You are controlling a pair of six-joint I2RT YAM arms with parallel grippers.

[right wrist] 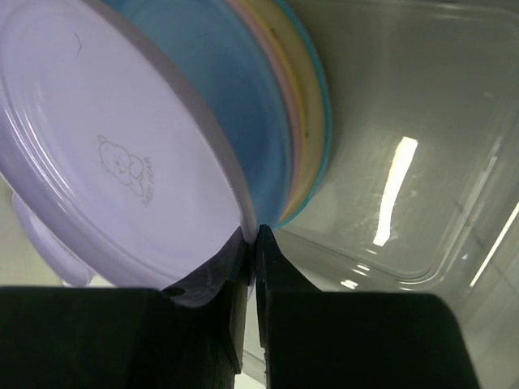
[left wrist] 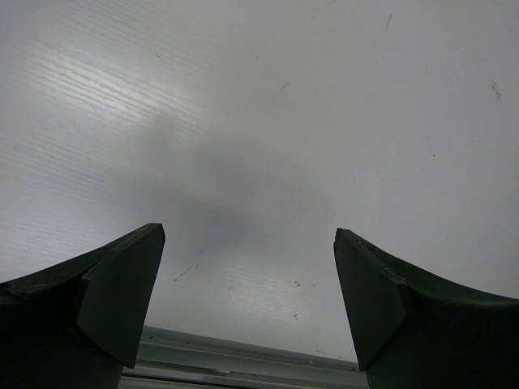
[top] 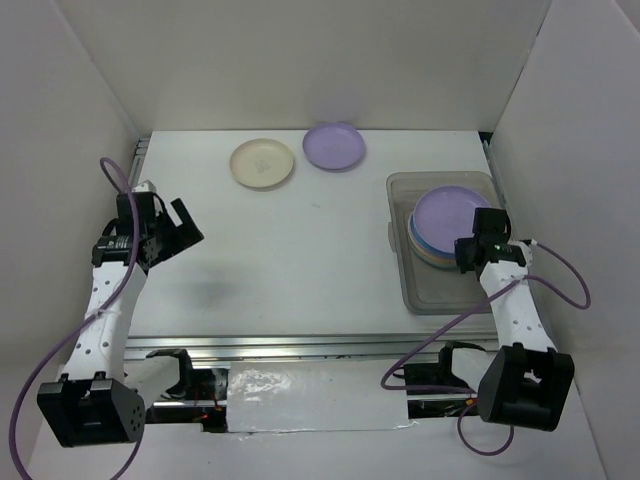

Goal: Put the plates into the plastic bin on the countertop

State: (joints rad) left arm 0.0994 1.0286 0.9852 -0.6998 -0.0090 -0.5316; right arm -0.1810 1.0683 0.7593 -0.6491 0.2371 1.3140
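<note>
1. White counter (top: pixel 300 270), boxed in by white walls (top: pixel 300 60), with a metal rail (top: pixel 300 344) along the near edge.
2. Right pincer (right wrist: pixel 253 233): fingers all but pressed together, with only a thin slit between them. They nip the near rim of the top lilac plate (right wrist: pixel 122 154).
3. That plate sits tilted on a stack. A blue plate (right wrist: pixel 243 121) is directly under it, then a pink rim (right wrist: pixel 270 81), a yellow plate (right wrist: pixel 298 113) and a teal edge (right wrist: pixel 322 97) lowest in view.
4. The stack sits inside the plastic bin (right wrist: pixel 422 105). In the top view it takes up the far half of the bin.
5. The bin stands on the right side of the counter, with its long side running near to far.
6. Left pincer (left wrist: pixel 249 231): fingers spread wide, gripping nothing. It hangs over the left side of the counter, well apart from the bin. Its wrist view shows a plain white surface and a strip of the metal rail between the fingers.
7. Two plates lie outside the bin near the far edge of the counter. The cream plate (top: pixel 262 162) is on the left and the second lilac plate (top: pixel 334 146) just beside it on the right. They are close but not touching, and both lie flat.
</note>
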